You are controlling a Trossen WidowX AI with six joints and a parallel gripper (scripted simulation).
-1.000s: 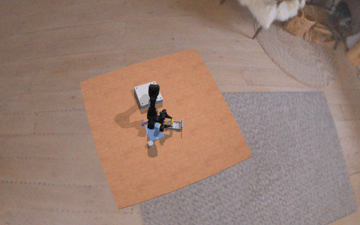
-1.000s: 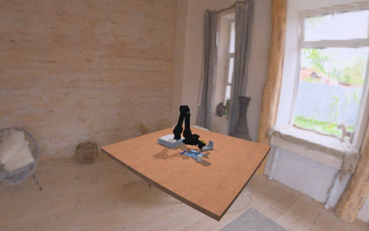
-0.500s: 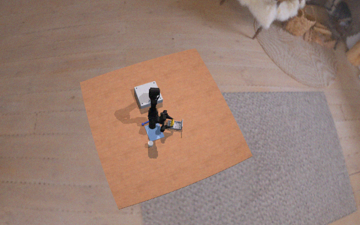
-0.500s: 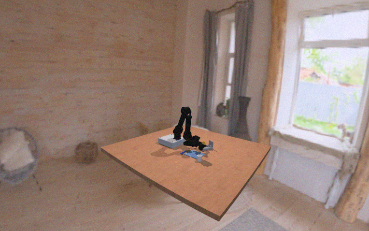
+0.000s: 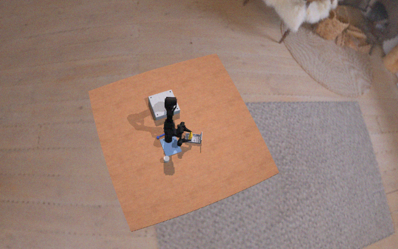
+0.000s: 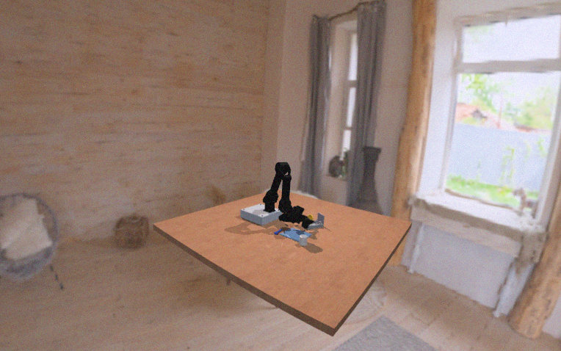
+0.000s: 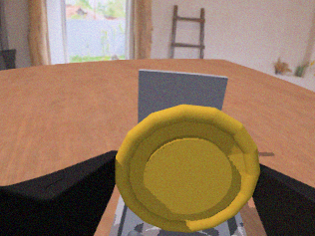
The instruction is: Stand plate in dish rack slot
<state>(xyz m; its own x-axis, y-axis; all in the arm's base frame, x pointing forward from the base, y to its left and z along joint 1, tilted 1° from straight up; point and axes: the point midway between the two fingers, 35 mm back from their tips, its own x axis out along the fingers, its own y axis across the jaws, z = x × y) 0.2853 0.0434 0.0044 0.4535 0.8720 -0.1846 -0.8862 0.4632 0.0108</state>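
Note:
My gripper (image 5: 188, 136) (image 6: 308, 221) (image 7: 185, 166) is shut on the yellow plate (image 7: 186, 166) (image 5: 190, 135) (image 6: 310, 216) and holds it upright by its two edges. The plate's lower edge is down inside the near end of the grey dish rack (image 7: 181, 92) (image 5: 197, 137) (image 6: 317, 223), among its rails. In the wrist view the plate's face fills the middle, and the rack's grey end panel rises behind it. The black fingers show at both lower sides of that view.
A light blue mat (image 5: 171, 146) (image 6: 292, 234) lies beside the rack. A small white cup (image 5: 166, 158) (image 6: 303, 239) stands off its corner, and a blue pen-like thing (image 5: 160, 136) (image 6: 277, 231) lies near the arm. The arm's grey base block (image 5: 158, 102) (image 6: 256, 214) stands behind.

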